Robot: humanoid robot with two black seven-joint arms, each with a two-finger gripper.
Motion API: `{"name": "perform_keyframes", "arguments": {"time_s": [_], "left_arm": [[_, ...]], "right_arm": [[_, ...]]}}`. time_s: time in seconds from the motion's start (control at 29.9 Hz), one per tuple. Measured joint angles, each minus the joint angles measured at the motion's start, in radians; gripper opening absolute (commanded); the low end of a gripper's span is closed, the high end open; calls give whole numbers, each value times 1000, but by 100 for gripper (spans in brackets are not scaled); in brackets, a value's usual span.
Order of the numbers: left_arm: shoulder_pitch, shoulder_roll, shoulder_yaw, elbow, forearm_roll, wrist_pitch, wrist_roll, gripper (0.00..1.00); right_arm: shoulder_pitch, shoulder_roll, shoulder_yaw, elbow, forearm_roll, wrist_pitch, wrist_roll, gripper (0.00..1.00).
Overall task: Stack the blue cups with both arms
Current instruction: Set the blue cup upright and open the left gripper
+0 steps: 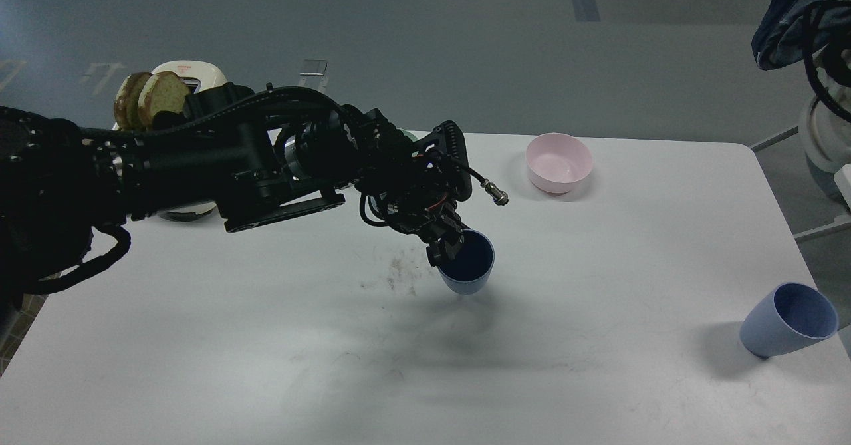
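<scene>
Behind left arm (266,159), toaster (189,76) half-hidden.

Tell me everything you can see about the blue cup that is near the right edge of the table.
This blue cup looks like matte periwinkle plastic, without a handle, tapering to a narrow rounded base. Its inside is a slightly darker blue, and nothing shows in the part of the inside that is visible. It is upright, with its open mouth facing up, and it seems to rest on its base on the white table, close to the right edge. It casts a shadow to its left. Nothing else touches it.
</scene>
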Motion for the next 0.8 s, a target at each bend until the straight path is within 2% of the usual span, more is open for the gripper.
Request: {"name": "perform_keyframes", "arguments": {"time_s": [0.17, 0.27, 0.57, 0.8], "left_arm": [[17, 0, 0, 0, -18, 0, 0, 19], [21, 0, -1, 0, -20, 0, 0, 28], [33, 0, -5, 0, -81, 0, 0, 81], [-3, -3, -16, -3, -154, 0, 0, 95]], "right_arm": [[-3, -11, 0, 8, -1, 0, 0, 100], [-12, -17, 0, 15, -2, 0, 0, 100], [-36, -30, 0, 26, -6, 0, 0, 100], [-38, -70, 0, 49, -5, 0, 0, 100]]}}
